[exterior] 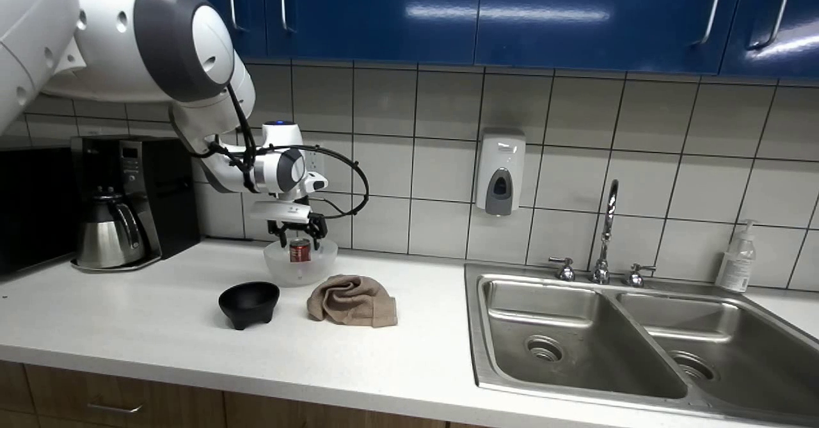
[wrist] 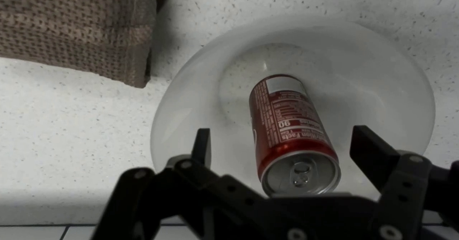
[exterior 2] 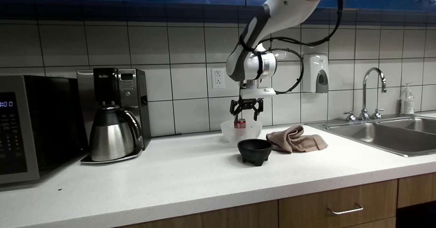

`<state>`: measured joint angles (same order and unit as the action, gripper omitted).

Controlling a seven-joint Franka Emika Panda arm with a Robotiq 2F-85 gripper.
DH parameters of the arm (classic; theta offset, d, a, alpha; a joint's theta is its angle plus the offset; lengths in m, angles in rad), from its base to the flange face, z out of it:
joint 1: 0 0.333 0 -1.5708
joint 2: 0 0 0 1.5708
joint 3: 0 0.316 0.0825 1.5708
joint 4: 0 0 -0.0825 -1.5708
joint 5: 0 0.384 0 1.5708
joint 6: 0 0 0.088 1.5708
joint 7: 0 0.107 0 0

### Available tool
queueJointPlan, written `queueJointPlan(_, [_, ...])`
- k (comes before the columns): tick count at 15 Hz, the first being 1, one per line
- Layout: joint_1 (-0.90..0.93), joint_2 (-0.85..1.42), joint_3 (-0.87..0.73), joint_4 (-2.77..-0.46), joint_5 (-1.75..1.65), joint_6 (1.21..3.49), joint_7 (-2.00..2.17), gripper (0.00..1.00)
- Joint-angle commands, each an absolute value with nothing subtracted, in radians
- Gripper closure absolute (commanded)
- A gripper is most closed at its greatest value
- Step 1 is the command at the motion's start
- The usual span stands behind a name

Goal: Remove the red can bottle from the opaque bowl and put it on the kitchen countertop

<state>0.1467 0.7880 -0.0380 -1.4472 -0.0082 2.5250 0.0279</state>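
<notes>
The red can (exterior: 299,251) stands roughly upright in the frosted white bowl (exterior: 278,265), its top a little above the rim. Both also show in an exterior view, the can (exterior 2: 240,123) and the bowl (exterior 2: 227,130). In the wrist view the can (wrist: 288,114) shows its silver lid and tab, inside the bowl (wrist: 183,107). My gripper (exterior: 299,244) is open above the bowl, pointing down. In the wrist view its fingers (wrist: 281,143) are on either side of the can, with gaps on both sides. The bowl stands on the white countertop (exterior: 160,313) by the tiled wall.
A black footed bowl (exterior: 249,303) stands in front of the frosted bowl. A brown cloth (exterior: 353,301) lies beside it, toward the sink (exterior: 576,345). A coffee maker (exterior 2: 115,119) and a microwave (exterior 2: 44,125) stand at the other end. Blue cabinets (exterior: 384,12) hang above.
</notes>
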Motion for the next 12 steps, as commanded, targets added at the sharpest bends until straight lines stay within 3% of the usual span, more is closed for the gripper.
queueJointPlan(1, [0.151,0.852,-0.039,-1.338,-0.035,2.467,0.073,0.00])
queueJointPlan(12, [0.155,0.939,-0.039,-1.218,-0.032,2.438,0.082,0.00])
